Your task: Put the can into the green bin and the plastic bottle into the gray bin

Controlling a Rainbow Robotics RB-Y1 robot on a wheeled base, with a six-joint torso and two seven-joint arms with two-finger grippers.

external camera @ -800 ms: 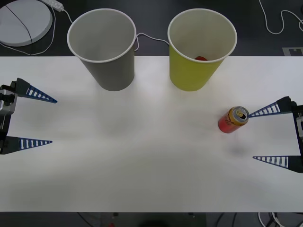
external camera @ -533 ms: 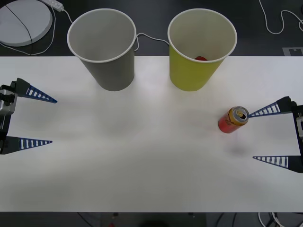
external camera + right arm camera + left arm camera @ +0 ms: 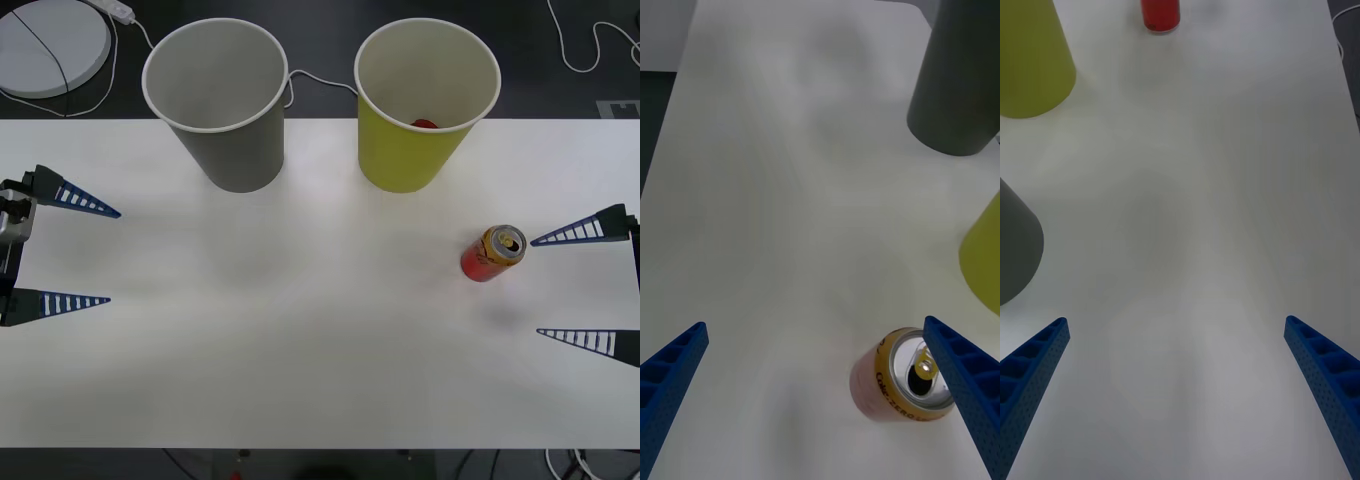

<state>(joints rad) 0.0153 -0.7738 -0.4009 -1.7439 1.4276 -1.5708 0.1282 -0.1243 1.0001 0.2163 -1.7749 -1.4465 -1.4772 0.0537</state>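
Can (image 3: pixel 492 254) upright at 4 o'clock on table (image 3: pixel 300 340). Right gripper (image 3: pixel 585 288) fingers wide, body cut off. Left gripper (image 3: pixel 70 250) wide. Red item in green bin (image 3: pixel 420 150) mostly hidden.

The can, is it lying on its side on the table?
No, the can stands upright on the white table, its shiny top with the pull tab facing up, just beside the open right gripper.

- Can (image 3: pixel 492 254): small, red body, gold-orange upper part, opened metal top; stood upright on the white table (image 3: pixel 300 350), right side.
- Green bin (image 3: pixel 420 105): yellow-green, white-rimmed, upright at the far edge; red item seen inside.
- Gray bin (image 3: pixel 222 100): gray, white-rimmed, upright, beside the green bin.
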